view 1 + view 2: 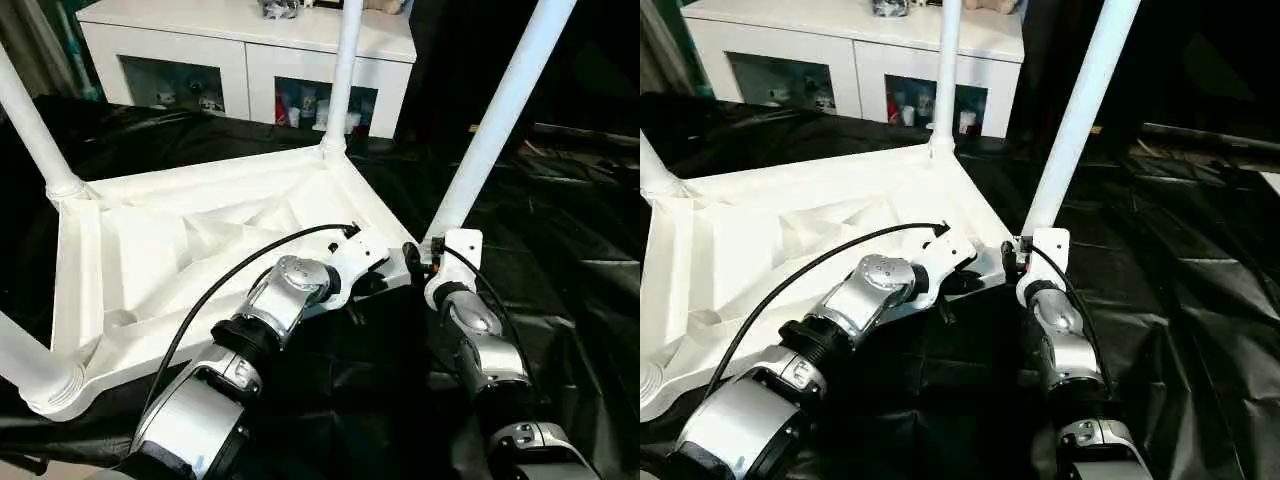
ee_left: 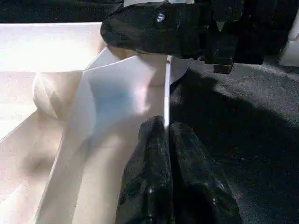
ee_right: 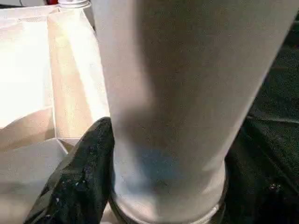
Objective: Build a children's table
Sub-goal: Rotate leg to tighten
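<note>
- Head views: the children's table point(image 1: 200, 250) lies upside down on the black cloth point(image 1: 560, 260) of the work table, ribbed underside facing up; four legs rise from its corner sockets, namely the far leg point(image 1: 343, 70), the left leg point(image 1: 30, 125), the near-left leg point(image 1: 25, 365) and the near-right leg point(image 1: 500, 110); so, judging from this, the legs are all in, and what seems left is seating the last one firmly and turning the table onto its feet (my guess, not something seen).
- Head views, materials: smooth white plastic throughout; the underside is a shallow tray of diagonal ribs and thin upright walls; the legs are long tapered tubes ending in ringed collars; the cloth is glossy and creased; a white cabinet point(image 1: 240, 50) with glass doors stands behind.
- Head views, arms: the left gripper point(image 1: 368, 290) sits at the table's near edge; the right gripper point(image 1: 425, 252) sits at the foot of the near-right leg.
- Left wrist view: the two black, rough-grained fingers point(image 2: 149, 177) are pressed together on the thin white rim wall point(image 2: 167, 93) of the table (pinched closed on that edge, as it looks); beyond it, pale ribs on one side and dark cloth on the other.
- Right wrist view: the fat base of the near-right leg stands between the spread fingers, one black finger point(image 3: 84, 172) lying against it; the tube is matt and rounded, with a collar at its foot; the hand wraps the leg, though how hard it squeezes I cannot tell.
</note>
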You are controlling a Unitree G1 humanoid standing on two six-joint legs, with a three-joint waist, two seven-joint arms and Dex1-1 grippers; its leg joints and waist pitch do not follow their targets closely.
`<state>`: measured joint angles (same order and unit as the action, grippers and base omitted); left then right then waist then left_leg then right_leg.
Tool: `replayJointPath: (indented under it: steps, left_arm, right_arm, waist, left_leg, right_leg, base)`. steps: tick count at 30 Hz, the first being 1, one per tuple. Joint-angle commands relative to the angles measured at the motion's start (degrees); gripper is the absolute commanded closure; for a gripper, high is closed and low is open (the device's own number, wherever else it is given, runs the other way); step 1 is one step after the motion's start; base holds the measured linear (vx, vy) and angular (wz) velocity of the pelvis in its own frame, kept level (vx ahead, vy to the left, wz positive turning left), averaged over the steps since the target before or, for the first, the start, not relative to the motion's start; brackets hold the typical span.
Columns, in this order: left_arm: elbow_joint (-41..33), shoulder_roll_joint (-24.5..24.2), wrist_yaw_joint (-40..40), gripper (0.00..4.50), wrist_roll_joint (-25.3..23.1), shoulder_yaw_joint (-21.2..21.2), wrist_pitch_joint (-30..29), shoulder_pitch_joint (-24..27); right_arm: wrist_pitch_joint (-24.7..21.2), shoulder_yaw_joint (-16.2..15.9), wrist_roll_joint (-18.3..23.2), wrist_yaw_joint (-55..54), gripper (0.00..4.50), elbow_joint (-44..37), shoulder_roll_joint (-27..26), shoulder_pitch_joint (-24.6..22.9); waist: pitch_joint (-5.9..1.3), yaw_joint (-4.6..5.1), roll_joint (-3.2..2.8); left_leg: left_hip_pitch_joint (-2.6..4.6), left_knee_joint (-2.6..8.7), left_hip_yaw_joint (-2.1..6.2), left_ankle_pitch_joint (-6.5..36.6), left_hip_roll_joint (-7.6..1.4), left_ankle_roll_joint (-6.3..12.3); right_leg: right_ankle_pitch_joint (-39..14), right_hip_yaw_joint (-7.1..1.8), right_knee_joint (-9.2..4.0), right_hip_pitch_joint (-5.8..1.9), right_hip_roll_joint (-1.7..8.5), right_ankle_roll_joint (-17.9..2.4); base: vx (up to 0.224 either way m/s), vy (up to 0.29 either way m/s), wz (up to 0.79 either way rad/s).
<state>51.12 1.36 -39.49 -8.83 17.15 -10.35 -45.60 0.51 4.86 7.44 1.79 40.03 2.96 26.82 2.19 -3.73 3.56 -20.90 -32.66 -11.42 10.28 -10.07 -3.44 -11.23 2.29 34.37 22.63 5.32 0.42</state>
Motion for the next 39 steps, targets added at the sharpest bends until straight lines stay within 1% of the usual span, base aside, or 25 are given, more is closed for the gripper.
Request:
replayJointPath:
  steps: [1, 3, 4, 7, 8, 9, 10, 12, 13, 14, 15, 16, 18, 19, 20, 22, 23, 24, 28, 30, 32, 33, 35, 37, 39]
  left_arm:
    - [2.8, -0.3, 1.7, 4.5, 0.0, -0.5, 1.4, 0.7]
    - [1.5, -1.7, -2.6, 4.5, -0.3, 0.9, 2.3, 1.8]
    - [1.1, -2.0, -3.4, 4.5, -0.2, 1.0, 2.1, 2.0]
    - [-0.5, -3.4, -7.4, 4.5, 0.0, 1.9, 2.2, 3.1]
    - [-2.8, -5.2, -11.5, 4.5, 0.5, 2.7, 2.3, 4.5]
    - [-3.2, -5.6, -12.3, 4.5, 0.7, 2.8, 2.7, 4.7]
    - [-4.0, -6.3, -14.0, 4.5, 1.0, 3.0, 3.5, 5.2]
    - [-6.2, -8.1, -18.0, 4.5, 2.3, 3.1, 4.3, 6.2]
    - [-9.3, -10.7, -24.6, 4.5, 4.6, 3.4, 8.5, 8.0]
    - [-10.1, -11.4, -26.2, 4.5, 5.3, 3.4, 8.5, 8.4]
    - [-11.5, -12.6, -28.6, 4.5, 6.2, 3.3, 8.1, 9.0]
    - [-12.7, -13.8, -30.6, 4.5, 6.7, 3.4, 8.2, 9.5]
    - [-15.1, -16.2, -34.8, 4.5, 8.0, 3.5, 8.1, 10.6]
    - [-15.9, -16.9, -35.9, 4.5, 8.4, 3.5, 7.9, 10.9]
    - [-16.7, -17.4, -37.0, 4.5, 8.8, 3.4, 7.7, 11.2]
    - [-19.1, -19.9, -40.8, 4.5, 10.7, 2.0, 5.7, 12.3]
    - [-19.4, -20.4, -41.5, 4.5, 11.0, 1.8, 5.5, 12.5]
    - [-19.7, -21.0, -42.1, 4.5, 11.4, 1.7, 5.4, 12.7]
    - [-19.8, -22.2, -43.2, 4.5, 12.5, 1.0, 5.1, 13.1]
    - [-19.8, -22.5, -43.6, 4.5, 12.8, 0.8, 4.9, 13.2]
    - [-20.1, -22.7, -43.9, 4.5, 13.0, 0.7, 4.5, 13.3]
    - [-20.5, -22.9, -44.0, 4.5, 13.2, 0.7, 4.2, 13.5]
    - [-20.8, -23.1, -44.2, 4.5, 13.3, 0.7, 3.8, 13.5]
    - [-20.7, -23.1, -44.3, 4.5, 13.3, 0.7, 3.8, 13.4]
    - [-20.7, -23.2, -44.3, 4.5, 13.3, 0.8, 3.8, 13.4]
  right_arm:
    - [0.9, -2.4, 0.8, 7.0, 1.11, 0.5, -2.8, -1.6]
    - [1.7, -3.3, 2.5, 12.2, 1.11, -1.7, -2.1, -2.3]
    - [1.5, -3.5, 3.0, 13.4, 0.92, -2.3, -1.9, -2.5]
    - [0.5, -5.1, 4.1, 19.1, 0.62, -4.7, -0.1, -3.7]
    - [-0.7, -7.4, 4.4, 24.9, 0.57, -8.0, 2.9, -5.5]
    - [-0.7, -7.7, 4.3, 25.7, 0.45, -8.5, 3.4, -5.8]
    - [-0.8, -8.2, 4.2, 27.7, 0.45, -9.4, 4.5, -6.5]
    - [-0.1, -8.7, 3.4, 31.5, 0.45, -10.7, 7.2, -7.8]
    - [-0.4, -8.7, 4.3, 36.2, 0.45, -12.9, 9.9, -9.4]
    - [-0.6, -8.7, 4.7, 37.5, 0.45, -13.6, 10.6, -9.9]
    - [-1.0, -8.7, 5.4, 39.8, 0.45, -14.9, 11.7, -10.7]
    - [-1.3, -8.9, 5.9, 41.5, 0.45, -16.0, 12.7, -11.3]
    - [-0.3, -9.8, 5.3, 43.8, 0.45, -17.3, 14.9, -12.4]
    - [-0.1, -10.1, 5.1, 44.4, 0.45, -17.6, 15.6, -12.7]
    - [0.1, -10.4, 5.0, 45.0, 0.45, -17.9, 16.2, -12.9]
    - [-1.1, -11.3, 6.1, 49.8, 0.45, -19.8, 18.6, -14.5]
    - [-1.2, -11.4, 6.3, 50.7, 0.45, -20.2, 19.0, -14.7]
    - [-1.4, -11.5, 6.5, 51.5, 0.45, -20.6, 19.3, -15.0]
    - [-2.2, -11.6, 6.9, 53.7, 0.45, -21.9, 19.8, -15.6]
    - [-2.3, -11.7, 7.3, 53.9, 0.45, -22.0, 19.7, -15.5]
    - [-2.4, -11.8, 7.6, 54.1, 0.45, -22.1, 19.8, -15.5]
    - [-2.6, -11.8, 7.8, 54.4, 0.6, -22.4, 19.8, -15.6]
    - [-3.1, -11.8, 8.1, 55.1, 0.6, -22.5, 19.6, -15.5]
    - [-3.5, -11.7, 8.2, 55.4, 0.91, -22.5, 19.5, -15.5]
    - [-3.7, -11.7, 8.2, 55.5, 0.96, -22.6, 19.5, -15.5]
  waist:
    - [-2.33, -0.15, 0.84]
    - [-2.22, -0.19, 0.78]
    - [-2.14, 0.23, 0.95]
    - [-1.99, 0.36, 0.93]
    - [-2.0, 0.25, 0.98]
    - [-1.93, 0.21, 1.05]
    - [-1.87, 0.24, 1.0]
    - [-2.01, 0.17, 0.97]
    - [-2.04, -0.09, 0.9]
    - [-2.17, -0.08, 0.88]
    - [-2.29, -0.31, 0.74]
    - [-2.63, -0.43, 0.58]
    - [-2.52, -0.47, 0.43]
    - [-2.54, -0.51, 0.41]
    - [-2.53, -0.67, 0.36]
    - [-2.47, -0.55, 0.45]
    - [-2.45, -0.68, 0.38]
    - [-2.41, -0.68, 0.51]
    - [-2.29, -0.83, 0.55]
    - [-2.29, -0.82, 0.5]
    - [-2.36, -0.81, 0.51]
    - [-2.42, -0.81, 0.53]
    - [-2.58, -0.8, 0.52]
    - [-2.65, -0.78, 0.56]
    - [-2.65, -0.81, 0.57]
  left_leg:
    - [0.38, 3.7, 1.2, 13.9, -2.73, 4.84]
    - [0.16, 3.87, 1.38, 14.6, -2.88, 4.93]
    - [-0.4, 4.27, 1.69, 15.0, -2.96, 4.46]
    - [-0.27, 4.38, 1.9, 16.5, -3.06, 3.75]
    - [-0.05, 4.32, 1.81, 16.5, -3.12, 3.73]
    - [-0.17, 4.34, 1.81, 16.3, -3.15, 3.98]
    - [-0.15, 4.34, 1.72, 16.4, -3.16, 4.24]
    - [0.02, 4.28, 1.69, 15.9, -3.25, 3.92]
    - [0.0, 4.24, 1.69, 15.2, -3.34, 4.17]
    - [-0.23, 4.15, 1.55, 14.3, -3.33, 4.7]
    - [0.02, 4.14, 1.51, 13.9, -3.48, 4.89]
    - [0.33, 3.73, 1.26, 10.4, -3.56, 5.96]
    - [0.11, 3.67, 1.13, 8.3, -3.57, 6.84]
    - [0.02, 3.71, 1.21, 8.2, -3.56, 6.73]
    - [0.43, 3.65, 1.04, 8.9, -3.67, 6.36]
    - [0.4, 3.65, 0.93, 9.6, -3.61, 6.35]
    - [0.41, 3.65, 0.97, 9.8, -3.6, 6.24]
    - [0.45, 3.65, 0.89, 10.3, -3.66, 6.24]
    - [0.57, 3.81, 0.94, 11.9, -3.6, 4.77]
    - [0.57, 3.85, 0.98, 12.0, -3.6, 4.25]
    - [0.57, 3.79, 0.98, 11.5, -3.58, 4.14]
    - [0.56, 3.72, 0.94, 11.2, -3.53, 4.2]
    - [0.54, 3.54, 0.93, 9.5, -3.52, 4.91]
    - [0.56, 3.36, 0.85, 8.4, -3.43, 5.53]
    - [0.56, 3.31, 0.81, 8.3, -3.4, 5.68]
  right_leg:
    - [-14.4, -1.99, -4.99, -1.68, 3.23, -9.2]
    - [-16.2, -1.92, -5.16, -1.75, 3.35, -8.8]
    - [-18.6, -1.68, -5.24, -2.0, 3.34, -8.0]
    - [-22.4, -1.59, -5.69, -1.95, 3.5, -7.4]
    - [-22.3, -1.71, -5.76, -1.8, 3.45, -7.4]
    - [-21.8, -1.75, -5.72, -1.9, 3.43, -7.5]
    - [-21.8, -1.83, -5.8, -1.75, 3.49, -7.8]
    - [-21.5, -1.83, -5.69, -1.67, 3.55, -8.4]
    - [-20.3, -1.88, -5.6, -1.84, 3.57, -8.9]
    - [-17.8, -2.0, -5.18, -1.86, 3.46, -9.5]
    - [-16.0, -2.0, -5.06, -1.84, 3.43, -10.0]
    - [-7.9, -1.97, -4.03, -1.85, 3.22, -12.4]
    - [-2.7, -1.75, -3.35, -1.92, 2.92, -14.2]
    - [-2.5, -1.65, -3.23, -2.15, 3.02, -14.5]
    - [-2.6, -1.69, -3.3, -2.0, 3.01, -14.8]
    - [-2.6, -1.74, -3.28, -2.05, 3.0, -15.2]
    - [-3.0, -1.75, -3.28, -2.16, 3.05, -15.1]
    - [-3.6, -1.84, -3.34, -2.1, 3.08, -15.0]
    - [-7.6, -1.92, -3.72, -1.99, 3.23, -14.0]
    - [-8.1, -1.93, -3.74, -1.99, 3.25, -13.7]
    - [-7.4, -1.94, -3.61, -2.04, 3.24, -13.8]
    - [-6.8, -1.94, -3.52, -2.08, 3.21, -13.9]
    - [-4.0, -1.91, -3.19, -2.23, 3.14, -14.5]
    - [-2.2, -1.87, -3.0, -2.26, 3.08, -15.0]
    - [-2.0, -1.87, -2.99, -2.27, 3.06, -15.2]
  base:
    - [0.0, 0.0, 0.0]
    - [0.0, 0.0, 0.0]
    - [0.0, 0.0, 0.0]
    - [0.0, 0.0, 0.0]
    - [0.0, 0.0, 0.0]
    - [0.0, 0.0, 0.0]
    - [0.0, 0.0, 0.0]
    - [0.0, 0.0, 0.0]
    - [0.0, 0.0, 0.0]
    - [0.0, 0.0, 0.0]
    - [0.0, 0.0, 0.0]
    - [0.051, -0.005, 0.05]
    - [0.0, 0.0, 0.0]
    - [0.0, 0.0, 0.0]
    - [0.0, 0.0, 0.0]
    - [0.0, 0.0, 0.0]
    - [0.0, 0.0, 0.0]
    - [0.0, 0.0, 0.0]
    - [0.0, 0.0, 0.0]
    - [0.0, 0.0, 0.0]
    - [0.0, 0.0, 0.0]
    - [0.0, 0.0, 0.0]
    - [0.0, 0.0, 0.0]
    - [0.0, 0.0, 0.0]
    - [0.0, 0.0, 0.0]
